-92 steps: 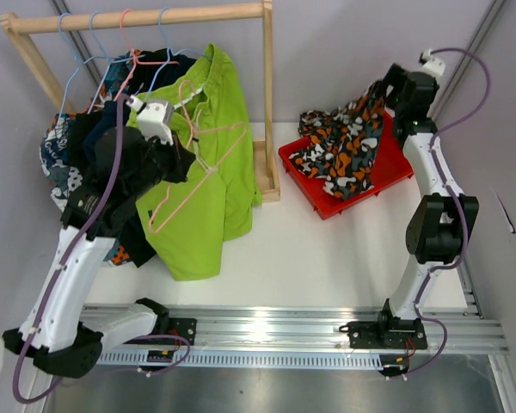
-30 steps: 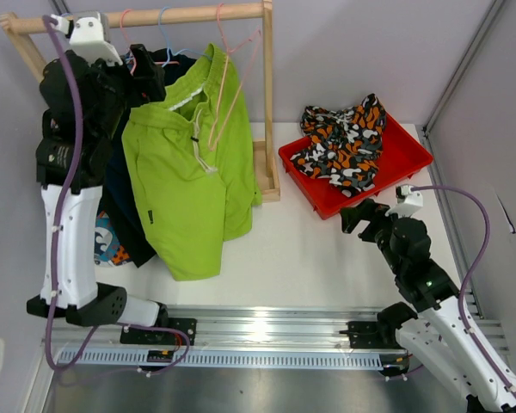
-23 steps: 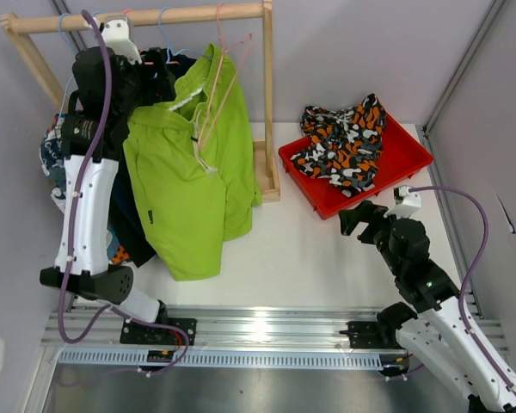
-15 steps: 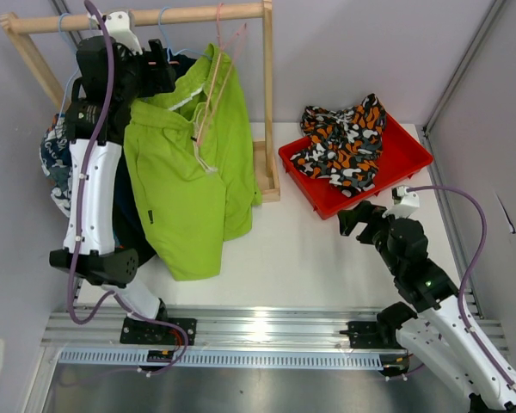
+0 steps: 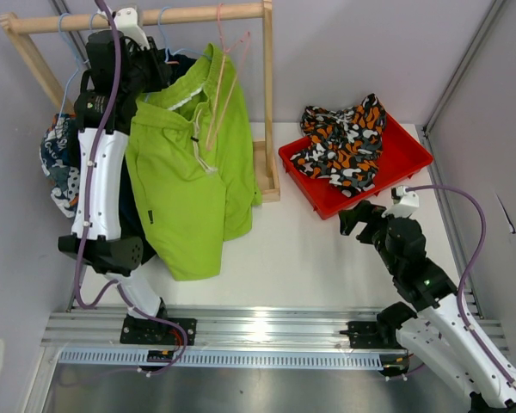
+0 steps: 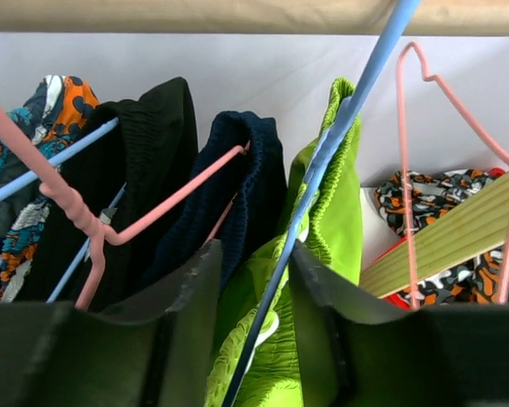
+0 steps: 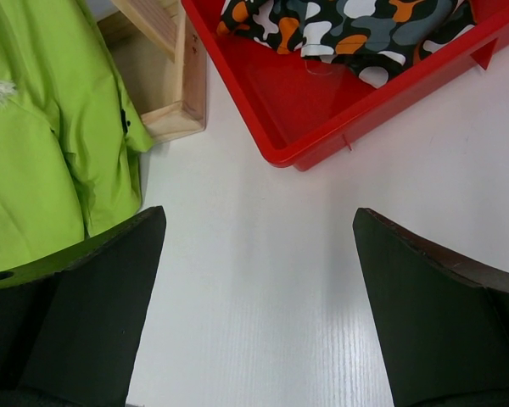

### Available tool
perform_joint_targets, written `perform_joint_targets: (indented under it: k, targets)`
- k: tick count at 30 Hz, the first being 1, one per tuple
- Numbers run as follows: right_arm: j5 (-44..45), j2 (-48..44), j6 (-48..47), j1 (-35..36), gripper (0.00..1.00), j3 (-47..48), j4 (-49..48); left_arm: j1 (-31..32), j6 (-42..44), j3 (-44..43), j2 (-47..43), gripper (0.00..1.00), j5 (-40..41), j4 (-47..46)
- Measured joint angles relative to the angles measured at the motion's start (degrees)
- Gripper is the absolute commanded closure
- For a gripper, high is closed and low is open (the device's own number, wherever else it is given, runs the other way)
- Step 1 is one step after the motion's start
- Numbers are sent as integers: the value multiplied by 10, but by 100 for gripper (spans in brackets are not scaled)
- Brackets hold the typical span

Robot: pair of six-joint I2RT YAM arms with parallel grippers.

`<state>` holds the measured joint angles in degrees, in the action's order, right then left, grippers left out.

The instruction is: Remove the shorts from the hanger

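The white table (image 5: 327,249) fills the middle of the top view, and at its far left stands a wooden rack (image 5: 268,103) with a round rail on top. The lime green shorts (image 5: 189,189) hang from this rail on a hanger and spread wide, down onto the table in front of the rack. To the right of the rack there is a red tray (image 5: 396,165), and the orange-black-white camouflage shorts (image 5: 344,142) lie crumpled in it, partly over its far rim. The left arm (image 5: 99,181) stands nearly upright and reaches up to the rail, while the right arm (image 5: 430,292) is low over the near right part of the table. Behind the left arm hang the dark shorts (image 6: 148,170), with a navy pair (image 6: 250,161) beside them, and at the far left the blue-orange-white patterned shorts (image 5: 56,163). An empty pink hanger (image 5: 224,77) hangs on the rail over the green shorts. In the left wrist view the left gripper (image 6: 254,254) is just under the rail; its two fingers stand on either side of the wire of a blue hanger (image 6: 351,119) and the green waistband, with a narrow gap, and I cannot tell if they already pinch the wire or the fabric. The right gripper (image 7: 259,216) is fully released, its fingers are wide apart above the bare table, near the tray's corner, and they grasp nothing.
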<state>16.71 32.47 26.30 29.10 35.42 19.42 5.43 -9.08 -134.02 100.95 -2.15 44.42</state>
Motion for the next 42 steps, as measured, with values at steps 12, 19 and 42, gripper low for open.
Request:
perform_joint_targets:
  k: [12, 19, 42]
  targets:
    - [0, 3, -6, 0, 1, -2, -8, 0, -15, -17, -2, 100, -26, 16]
    - [-50, 24, -26, 3, 1, 42, -36, 0, -40, -17, -34, 100, -54, 16]
    - [90, 656, -222, 527, 1, 698, -98, 30, -65, 110, -155, 100, -73, -33]
